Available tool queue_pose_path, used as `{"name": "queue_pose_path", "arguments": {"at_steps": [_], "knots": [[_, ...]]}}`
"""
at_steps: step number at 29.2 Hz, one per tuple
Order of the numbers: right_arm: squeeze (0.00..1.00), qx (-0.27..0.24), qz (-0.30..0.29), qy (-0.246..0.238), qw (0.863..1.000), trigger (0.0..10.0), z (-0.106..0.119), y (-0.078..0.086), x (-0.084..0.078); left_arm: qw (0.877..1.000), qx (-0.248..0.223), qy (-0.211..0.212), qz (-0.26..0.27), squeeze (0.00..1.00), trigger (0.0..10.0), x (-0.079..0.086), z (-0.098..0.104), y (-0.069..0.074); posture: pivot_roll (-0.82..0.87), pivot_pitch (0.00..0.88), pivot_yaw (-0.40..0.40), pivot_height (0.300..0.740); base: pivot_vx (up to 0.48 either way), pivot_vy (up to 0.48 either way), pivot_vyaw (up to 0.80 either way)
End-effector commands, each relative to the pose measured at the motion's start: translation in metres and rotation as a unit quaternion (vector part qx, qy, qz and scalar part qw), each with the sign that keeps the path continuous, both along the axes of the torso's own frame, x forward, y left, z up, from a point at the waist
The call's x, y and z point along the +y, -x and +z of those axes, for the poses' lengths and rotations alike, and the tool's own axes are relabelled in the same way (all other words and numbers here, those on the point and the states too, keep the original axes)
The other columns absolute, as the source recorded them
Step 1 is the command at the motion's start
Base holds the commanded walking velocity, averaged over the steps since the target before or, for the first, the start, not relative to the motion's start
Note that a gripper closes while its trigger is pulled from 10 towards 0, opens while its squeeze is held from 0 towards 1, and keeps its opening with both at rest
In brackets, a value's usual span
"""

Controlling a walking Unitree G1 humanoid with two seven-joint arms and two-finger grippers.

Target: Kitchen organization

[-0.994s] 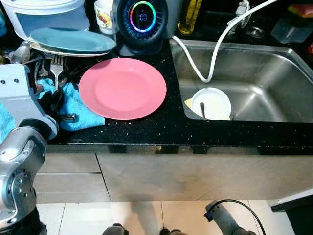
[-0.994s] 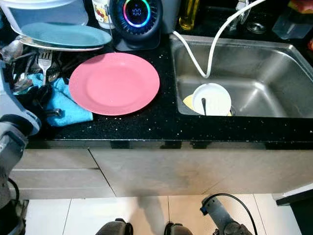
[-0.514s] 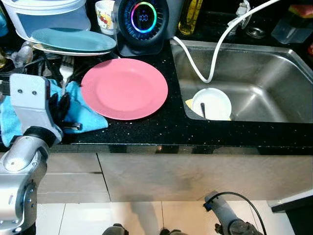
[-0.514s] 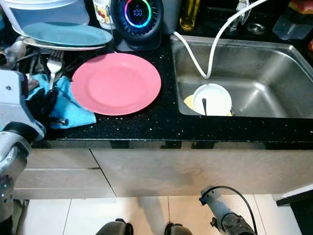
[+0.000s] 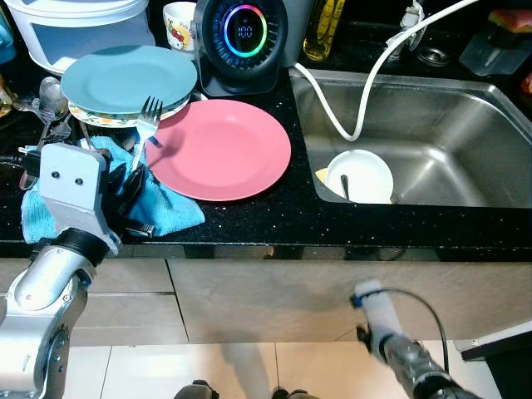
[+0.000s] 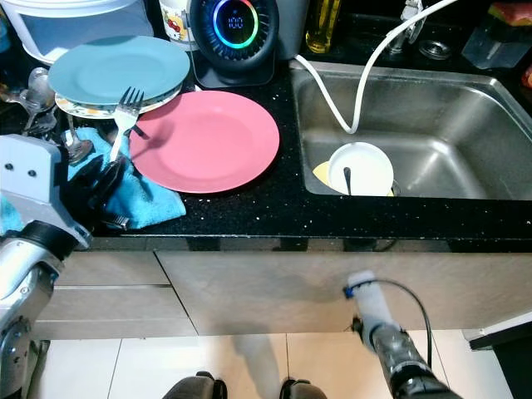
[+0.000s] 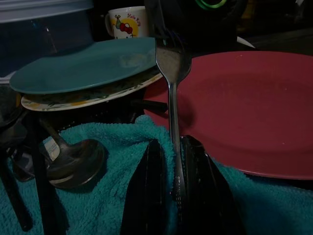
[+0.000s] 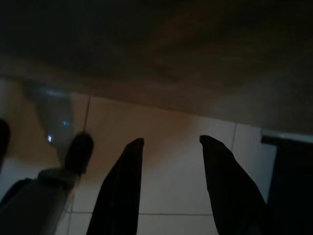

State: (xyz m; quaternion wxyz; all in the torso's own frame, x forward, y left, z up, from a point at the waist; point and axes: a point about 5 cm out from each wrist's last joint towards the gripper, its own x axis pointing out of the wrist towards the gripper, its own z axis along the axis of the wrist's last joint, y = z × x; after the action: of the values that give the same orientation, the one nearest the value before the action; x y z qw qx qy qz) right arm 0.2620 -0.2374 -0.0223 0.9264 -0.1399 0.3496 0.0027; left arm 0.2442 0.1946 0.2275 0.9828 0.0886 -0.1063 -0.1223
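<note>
My left gripper (image 5: 130, 184) is shut on the handle of a silver fork (image 5: 146, 123), just above a crumpled blue towel (image 5: 170, 209) on the black counter. In the left wrist view the fork (image 7: 170, 83) stands up between the black fingers (image 7: 146, 196), its tines by the far left edge of a pink plate (image 7: 244, 107). The pink plate (image 5: 223, 150) lies flat left of the sink. A teal plate (image 5: 126, 77) tops a small stack behind the fork. My right gripper (image 8: 171, 140) hangs open over the floor tiles below the counter.
A steel sink (image 5: 465, 108) on the right holds a white bowl (image 5: 362, 174) with a utensil and a white hose (image 5: 366, 83). An appliance with a glowing ring (image 5: 245, 32), a mug (image 5: 178, 20) and a plastic tub (image 5: 75, 25) line the back. Spoons (image 5: 48, 98) lie left of the towel.
My left gripper has moved right across the towel with the fork, whose tines now reach between the teal and pink plates. The right arm has risen slightly below the counter.
</note>
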Motion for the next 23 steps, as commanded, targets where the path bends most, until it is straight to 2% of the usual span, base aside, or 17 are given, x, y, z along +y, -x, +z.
{"name": "queue_pose_path", "arguments": {"at_steps": [1, 3, 5, 6, 9, 10, 11, 13, 15, 16, 20, 22, 23], "knots": [[0.00, -0.018, -0.061, 0.013, 0.998, 10.0, 0.007, -0.003, -0.016, 0.999, 0.047, -0.010, -0.003, 0.00, 10.0, 0.002, -0.019, -0.001, 0.16, 0.157, -0.088, 0.740, 0.000, 0.000, 0.00], [0.00, -0.021, -0.083, 0.021, 0.996, 10.0, 0.010, -0.004, -0.022, 0.999, 0.044, -0.010, -0.003, 0.00, 10.0, 0.002, -0.020, -0.001, 0.16, 0.157, -0.088, 0.740, 0.000, 0.000, 0.00], [0.00, -0.022, -0.154, 0.041, 0.987, 10.0, 0.014, 0.001, -0.043, 0.999, 0.037, -0.010, -0.005, 0.00, 10.0, 0.003, -0.019, -0.001, 0.16, 0.157, -0.088, 0.740, 0.000, 0.000, 0.00], [0.00, -0.022, -0.154, 0.041, 0.987, 10.0, 0.014, 0.001, -0.043, 0.999, 0.037, -0.010, -0.005, 0.00, 10.0, 0.003, -0.019, -0.001, 0.16, 0.157, -0.088, 0.740, 0.000, 0.000, 0.00], [0.00, -0.024, -0.269, 0.060, 0.961, 10.0, 0.020, 0.015, -0.077, 0.999, 0.022, -0.010, -0.027, 0.00, 10.0, -0.001, -0.017, 0.001, 0.15, 0.157, -0.089, 0.740, 0.000, 0.000, 0.00], [0.00, -0.024, -0.269, 0.060, 0.961, 10.0, 0.020, 0.015, -0.077, 0.999, 0.022, -0.010, -0.027, 0.00, 10.0, -0.001, -0.017, 0.001, 0.15, 0.157, -0.089, 0.740, 0.000, 0.000, 0.00], [0.00, -0.034, -0.310, 0.070, 0.948, 10.0, 0.024, 0.020, -0.090, 0.999, 0.014, -0.011, -0.038, 0.00, 10.0, -0.003, -0.016, 0.002, 0.16, 0.156, -0.089, 0.740, 0.000, 0.000, 0.00], [0.00, -0.034, -0.310, 0.070, 0.948, 10.0, 0.024, 0.020, -0.090, 0.999, 0.014, -0.011, -0.038, 0.00, 10.0, -0.003, -0.016, 0.002, 0.16, 0.156, -0.089, 0.740, 0.000, 0.000, 0.00], [0.00, -0.063, -0.392, 0.089, 0.914, 10.0, 0.036, 0.032, -0.118, 0.998, 0.009, -0.008, -0.058, 0.00, 10.0, -0.006, -0.015, 0.004, 0.15, 0.155, -0.088, 0.740, 0.000, 0.000, 0.00], [0.00, -0.063, -0.392, 0.089, 0.914, 10.0, 0.036, 0.032, -0.118, 0.998, 0.009, -0.008, -0.058, 0.00, 10.0, -0.006, -0.015, 0.004, 0.15, 0.155, -0.088, 0.740, 0.000, 0.000, 0.00], [0.00, -0.127, -0.511, 0.142, 0.838, 10.0, 0.070, 0.053, -0.168, 0.996, 0.002, -0.007, -0.084, 0.00, 10.0, -0.009, -0.016, 0.005, 0.14, 0.152, -0.084, 0.740, 0.000, 0.000, 0.00], [0.00, -0.147, -0.538, 0.159, 0.814, 10.0, 0.083, 0.059, -0.181, 0.996, 0.001, -0.006, -0.089, 0.00, 10.0, -0.011, -0.016, 0.005, 0.14, 0.151, -0.084, 0.740, 0.000, 0.000, 0.00], [0.00, -0.153, -0.546, 0.163, 0.807, 10.0, 0.086, 0.061, -0.185, 0.996, 0.001, -0.007, -0.090, 0.00, 10.0, -0.011, -0.016, 0.005, 0.14, 0.151, -0.084, 0.740, 0.000, 0.000, 0.00]]}}
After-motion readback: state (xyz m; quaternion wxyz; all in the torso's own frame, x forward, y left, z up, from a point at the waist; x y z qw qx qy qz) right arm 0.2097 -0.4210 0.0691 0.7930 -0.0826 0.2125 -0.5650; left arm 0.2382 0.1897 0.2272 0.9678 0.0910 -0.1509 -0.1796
